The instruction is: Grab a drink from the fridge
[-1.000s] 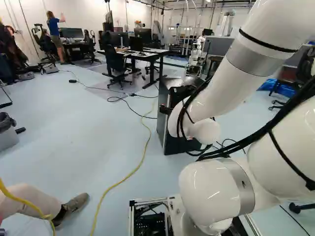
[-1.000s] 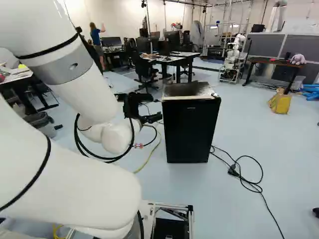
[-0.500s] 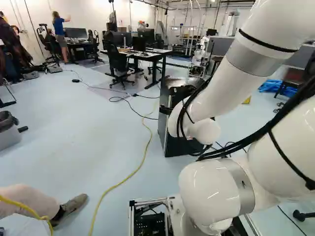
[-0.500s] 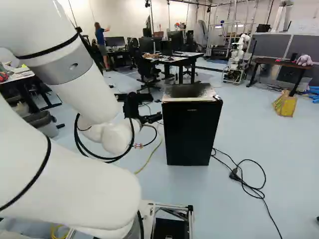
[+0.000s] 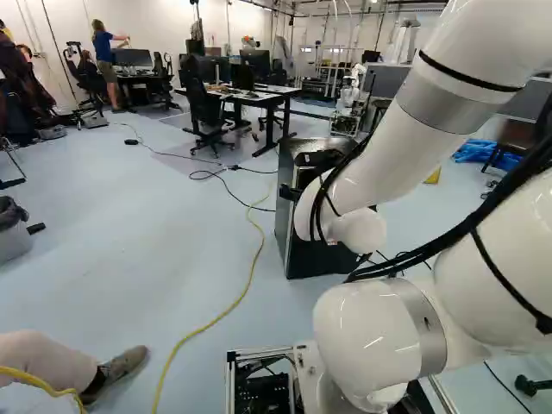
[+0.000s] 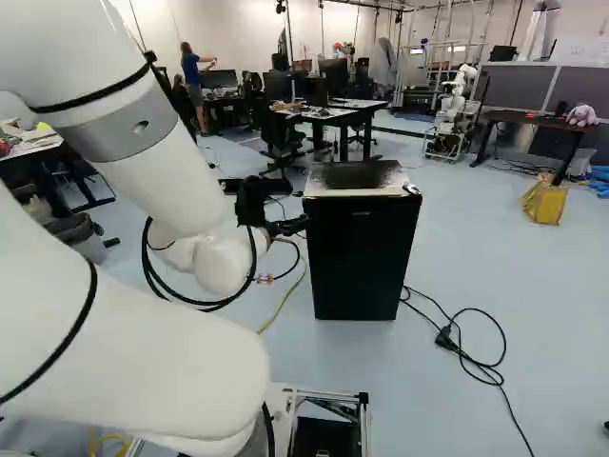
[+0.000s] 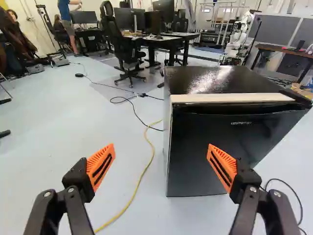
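My black gripper (image 6: 285, 227) reaches out just left of the small black fridge (image 6: 362, 252) in the right base view. Seen from the wrist, the gripper (image 7: 161, 152) stands open, its orange pads wide apart with nothing held between them. The fridge (image 7: 220, 152) is upright ahead of it, door closed, one front corner lying between the two fingers' directions and the door face ahead of one finger. A pale strip (image 7: 230, 98) runs along the top front edge. The left base view shows the fridge (image 5: 297, 246) partly behind my arm. No drink is visible.
A yellow cable (image 5: 222, 312) crosses the floor beside the fridge; a black cable with a plug (image 6: 445, 337) lies on its other side. A person's leg and shoe (image 5: 128, 362) are close at the left. Desks (image 6: 333, 116) and another robot (image 6: 452, 114) stand beyond.
The base has moved, turning a little and coming slightly closer to the fridge, which looks larger in the right base view. My arm holds its pose against its lowest joint.
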### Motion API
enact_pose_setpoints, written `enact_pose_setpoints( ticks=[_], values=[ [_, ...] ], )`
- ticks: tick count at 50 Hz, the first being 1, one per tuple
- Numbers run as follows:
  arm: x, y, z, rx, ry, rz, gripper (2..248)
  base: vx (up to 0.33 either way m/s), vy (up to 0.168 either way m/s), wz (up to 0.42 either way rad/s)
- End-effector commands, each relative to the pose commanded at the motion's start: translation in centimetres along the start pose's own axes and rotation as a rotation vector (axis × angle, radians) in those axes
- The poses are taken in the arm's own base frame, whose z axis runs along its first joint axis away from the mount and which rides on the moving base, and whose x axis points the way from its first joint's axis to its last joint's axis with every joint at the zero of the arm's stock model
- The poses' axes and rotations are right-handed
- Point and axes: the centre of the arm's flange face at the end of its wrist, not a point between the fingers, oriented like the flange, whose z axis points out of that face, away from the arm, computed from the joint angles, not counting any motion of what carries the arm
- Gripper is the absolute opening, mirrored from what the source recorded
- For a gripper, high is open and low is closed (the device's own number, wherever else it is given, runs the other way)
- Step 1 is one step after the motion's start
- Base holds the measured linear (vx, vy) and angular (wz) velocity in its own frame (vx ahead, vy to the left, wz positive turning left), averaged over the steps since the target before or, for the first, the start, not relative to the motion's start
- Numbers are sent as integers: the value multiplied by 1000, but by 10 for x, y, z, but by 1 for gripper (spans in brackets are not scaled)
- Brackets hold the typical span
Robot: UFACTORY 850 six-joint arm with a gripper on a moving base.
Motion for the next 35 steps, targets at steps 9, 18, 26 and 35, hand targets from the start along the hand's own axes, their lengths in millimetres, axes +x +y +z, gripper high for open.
enact_pose_setpoints(
  ticks=[9, 18, 26, 35],
  values=[
    [0, 0, 0, 0, 0, 0, 247, 29, -27, -36],
    [0, 0, 0, 0, 0, 0, 247, 36, -2, -2],
    [0, 0, 0, 0, 0, 0, 247, -2, -3, -2],
    [0, 0, 0, 0, 0, 0, 247, 0, 0, 0]
  ],
)
